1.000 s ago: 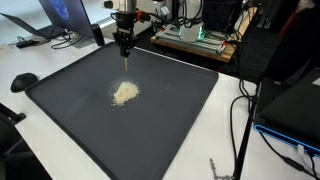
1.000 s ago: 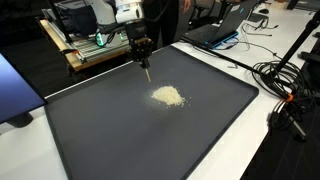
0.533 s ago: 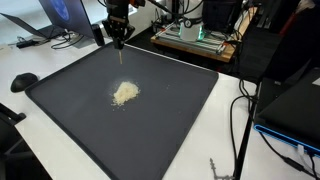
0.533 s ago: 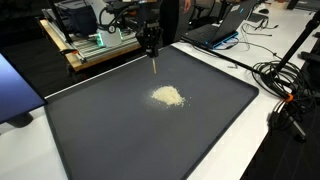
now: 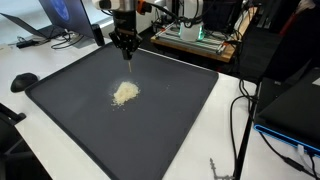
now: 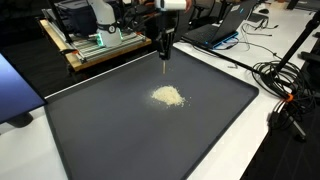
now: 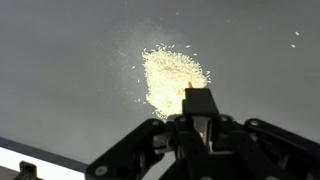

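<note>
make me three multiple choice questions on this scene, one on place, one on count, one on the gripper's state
1. Where is the pale grain pile? A on the white table; B near the middle of the dark mat; C on a laptop.
2. How many piles? A one; B two; C four.
3. The gripper is: A open, empty; B shut on a thin stick; C resting on the pile.
Answers: B, mat shows all round the pile; A, one heap in every view; B, the stick hangs from closed jaws.
</note>
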You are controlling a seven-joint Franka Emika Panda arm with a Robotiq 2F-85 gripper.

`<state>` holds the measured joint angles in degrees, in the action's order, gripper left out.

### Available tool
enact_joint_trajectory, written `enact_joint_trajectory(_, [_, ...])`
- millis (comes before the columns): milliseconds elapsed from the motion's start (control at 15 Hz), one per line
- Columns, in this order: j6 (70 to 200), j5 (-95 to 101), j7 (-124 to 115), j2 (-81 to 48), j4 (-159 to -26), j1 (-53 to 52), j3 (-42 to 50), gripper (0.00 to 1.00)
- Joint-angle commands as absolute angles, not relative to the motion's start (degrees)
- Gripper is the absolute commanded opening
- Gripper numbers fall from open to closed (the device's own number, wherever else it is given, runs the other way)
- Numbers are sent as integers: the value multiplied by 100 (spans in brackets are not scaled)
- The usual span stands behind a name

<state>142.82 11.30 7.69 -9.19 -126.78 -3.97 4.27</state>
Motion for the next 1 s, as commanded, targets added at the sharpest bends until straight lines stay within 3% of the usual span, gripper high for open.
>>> enact_joint_trajectory(0, [14403,1687,-205,-1536,-12298,-369,467,4])
enact_joint_trajectory(933, [15108,1967,-1483,-2383,-12107,-603,994,4])
